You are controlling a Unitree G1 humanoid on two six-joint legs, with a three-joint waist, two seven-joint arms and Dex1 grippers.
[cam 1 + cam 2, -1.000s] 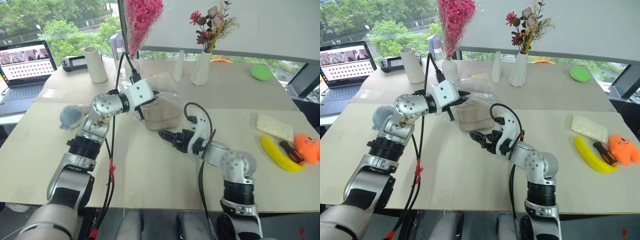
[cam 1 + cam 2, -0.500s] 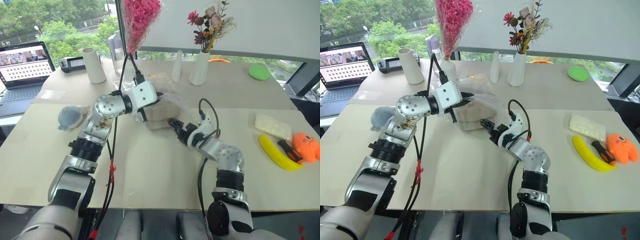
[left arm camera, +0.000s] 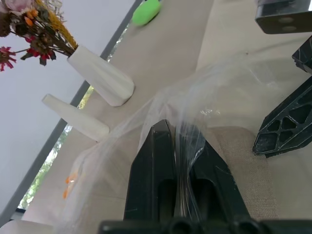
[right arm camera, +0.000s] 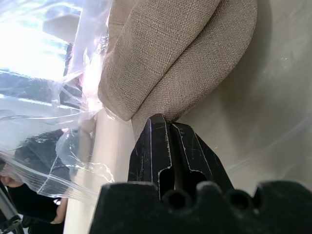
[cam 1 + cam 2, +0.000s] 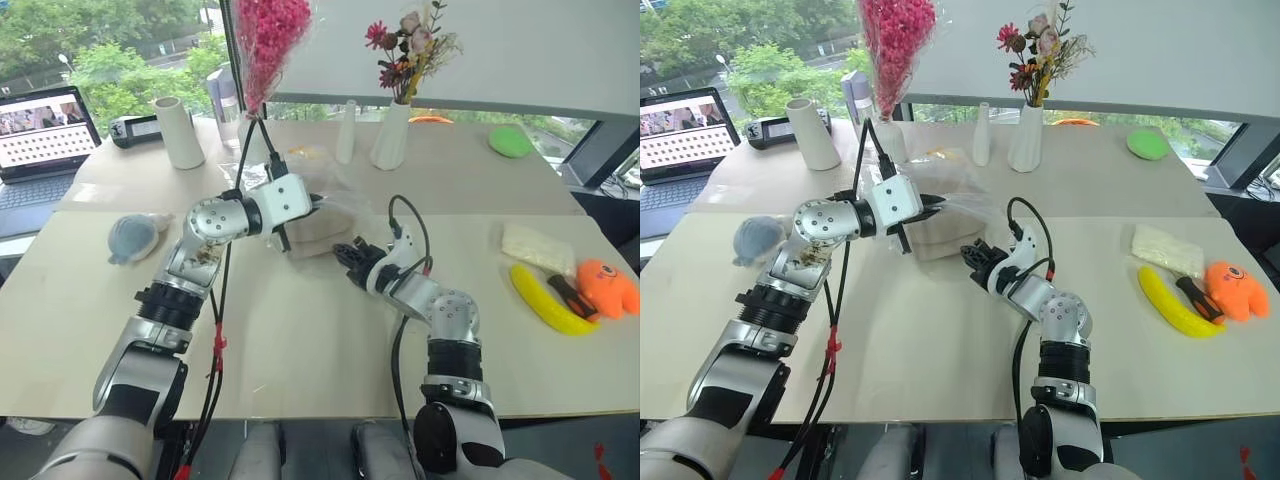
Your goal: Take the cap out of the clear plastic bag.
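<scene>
The taupe cap [image 5: 316, 236] lies on the table inside the clear plastic bag [image 5: 338, 199], with its near edge at the bag's mouth. My left gripper [image 5: 318, 206] is shut on the bag's upper film; the left wrist view shows the thin plastic [image 3: 219, 83] pinched between its fingers. My right gripper [image 5: 346, 251] reaches in from the front right. In the right wrist view its fingertips [image 4: 163, 122] are shut on the folded edge of the cap [image 4: 180, 53], with crinkled bag film [image 4: 48, 112] beside it.
A blue-grey soft thing [image 5: 132, 238] lies at the left. A laptop [image 5: 45, 125], a white cup [image 5: 172, 130] and vases [image 5: 390, 135] stand at the back. A banana [image 5: 545, 300], an orange toy [image 5: 607, 288] and a white packet [image 5: 540, 248] lie at the right.
My right gripper has moved forward to the cap's near edge, rolled its wrist and gone from open to shut. The left gripper has kept its hold on the bag.
</scene>
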